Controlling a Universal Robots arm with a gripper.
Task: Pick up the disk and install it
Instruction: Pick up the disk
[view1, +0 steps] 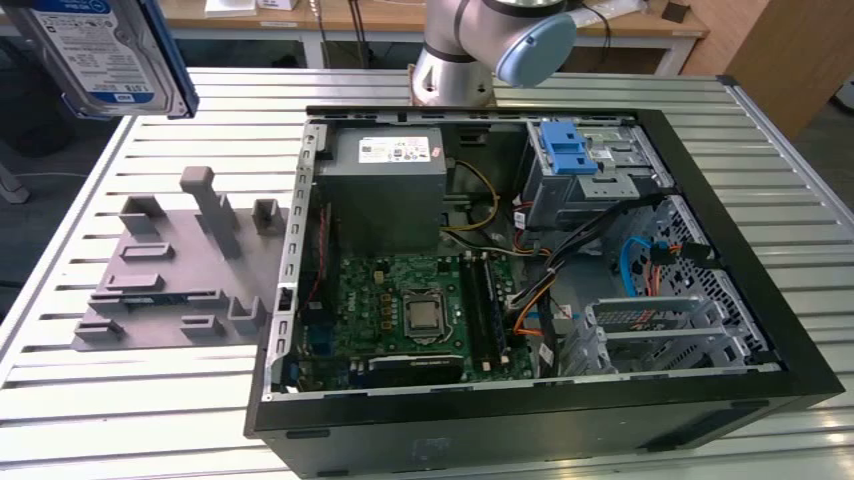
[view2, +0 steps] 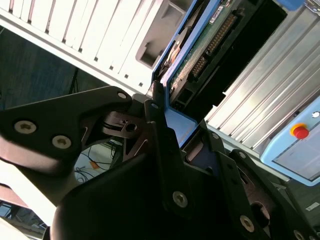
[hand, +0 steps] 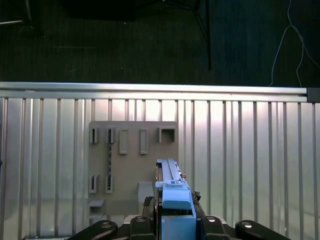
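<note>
The disk (view1: 114, 55), a silver drive with a blue-and-white label and a blue carrier frame, hangs high in the air at the exterior view's top left, above the table's far left corner. In the second wrist view its green circuit-board side (view2: 210, 45) and blue frame end sit between the black fingers (view2: 160, 125) of my gripper (view2: 182, 135), which is shut on it. The first wrist view shows the disk (hand: 172, 192) edge-on, clamped in the gripper (hand: 175, 225), above the grey fixture plate (hand: 132, 160).
An open computer case (view1: 747, 400) lies on the slatted aluminium table (view1: 134, 400), with a grey power supply (view1: 387, 190), a motherboard (view1: 414, 310) and a blue-latched drive bay (view1: 577, 160) inside. The grey fixture plate (view1: 174, 270) lies to its left in the exterior view. A pendant's red stop button (view2: 300, 131) is near.
</note>
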